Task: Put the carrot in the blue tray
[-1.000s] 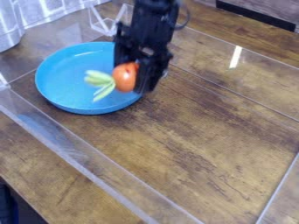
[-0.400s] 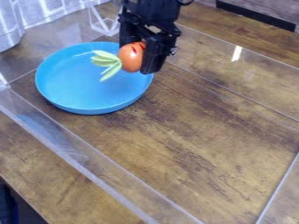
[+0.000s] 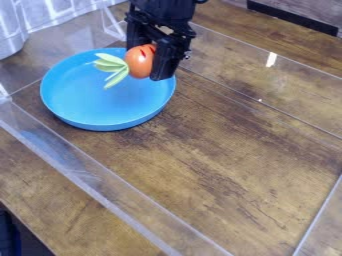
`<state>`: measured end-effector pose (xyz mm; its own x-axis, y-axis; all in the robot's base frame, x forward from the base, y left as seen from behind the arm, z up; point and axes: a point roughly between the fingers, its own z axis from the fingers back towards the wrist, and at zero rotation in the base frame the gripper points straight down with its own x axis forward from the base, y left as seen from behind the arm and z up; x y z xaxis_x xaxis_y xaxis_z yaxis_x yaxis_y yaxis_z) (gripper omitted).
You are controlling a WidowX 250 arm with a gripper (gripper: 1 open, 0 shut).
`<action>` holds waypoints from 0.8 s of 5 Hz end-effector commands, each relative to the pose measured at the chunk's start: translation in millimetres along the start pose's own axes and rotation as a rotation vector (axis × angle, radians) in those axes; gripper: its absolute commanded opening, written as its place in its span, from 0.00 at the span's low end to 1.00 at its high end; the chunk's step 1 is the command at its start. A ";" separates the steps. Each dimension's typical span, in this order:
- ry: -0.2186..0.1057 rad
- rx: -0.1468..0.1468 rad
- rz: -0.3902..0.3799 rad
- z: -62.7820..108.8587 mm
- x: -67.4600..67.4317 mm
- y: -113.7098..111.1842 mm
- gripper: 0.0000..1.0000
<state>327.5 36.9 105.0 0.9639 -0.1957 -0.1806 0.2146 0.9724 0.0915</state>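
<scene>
The black gripper [image 3: 144, 60] hangs over the right part of the blue tray [image 3: 74, 105], pointing down. Its fingers are shut on the carrot [image 3: 138, 61], a stubby orange toy whose pale green leaves [image 3: 112, 68] stick out to the left. The carrot is held in the air above the dish, not touching it. The tray is a round, bright blue, shallow dish lying on the wooden table at the upper left; the gripper hides its far right rim.
The dark wooden table [image 3: 241, 150] stretches right and toward the front. A clear plastic wall [image 3: 94, 185] runs diagonally along the front left. A pale object [image 3: 11, 30] stands at the top left corner.
The gripper has carried the carrot up and toward the far side, from low at the tray's right rim to higher above the dish. It stays shut on the carrot.
</scene>
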 end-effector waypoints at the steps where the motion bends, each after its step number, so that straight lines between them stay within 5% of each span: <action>1: -0.080 0.033 0.042 27.3 -5.9 18.4 0.00; 4: -0.056 0.059 0.065 22.3 -9.2 38.3 0.00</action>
<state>324.7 63.8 107.2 0.9668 -0.1653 -0.1947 0.1926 0.9725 0.1306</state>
